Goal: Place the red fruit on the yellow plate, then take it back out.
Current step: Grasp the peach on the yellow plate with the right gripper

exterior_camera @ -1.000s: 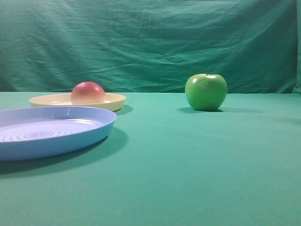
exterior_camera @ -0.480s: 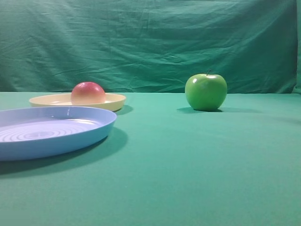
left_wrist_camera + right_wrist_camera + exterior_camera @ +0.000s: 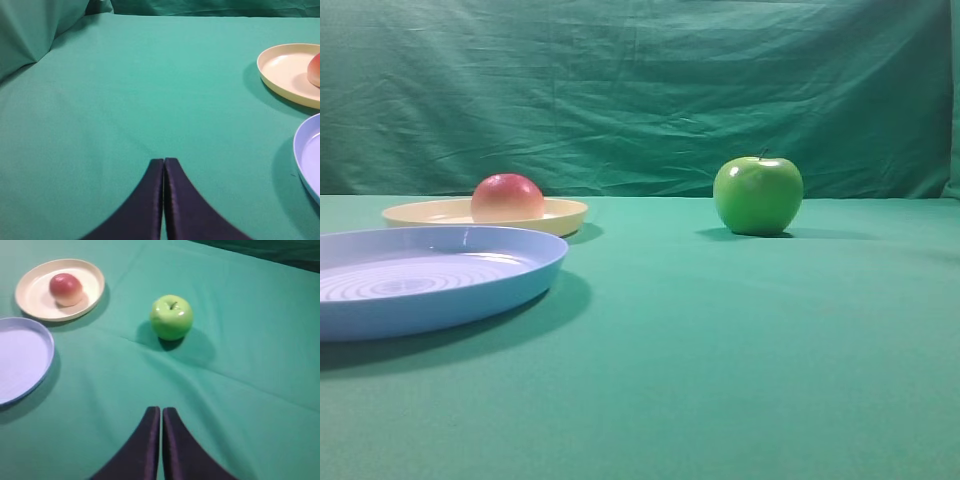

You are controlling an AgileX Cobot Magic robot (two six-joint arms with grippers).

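The red fruit (image 3: pixel 507 197) rests inside the yellow plate (image 3: pixel 565 213) at the back left; the right wrist view shows it (image 3: pixel 66 288) right of centre on that plate (image 3: pixel 35 290). In the left wrist view the plate (image 3: pixel 280 67) lies at the right edge with a sliver of the fruit (image 3: pixel 315 70). My left gripper (image 3: pixel 164 161) is shut and empty above bare cloth, far left of the plate. My right gripper (image 3: pixel 161 410) is also shut and empty, well short of the fruit. Neither gripper shows in the exterior view.
A light-blue ringed plate (image 3: pixel 520 285) lies in front of the yellow one, also seen as the blue plate (image 3: pixel 42 357) in the right wrist view. A shiny green apple (image 3: pixel 758 195) stands on the green cloth to the right. A green backdrop (image 3: pixel 640 90) hangs behind.
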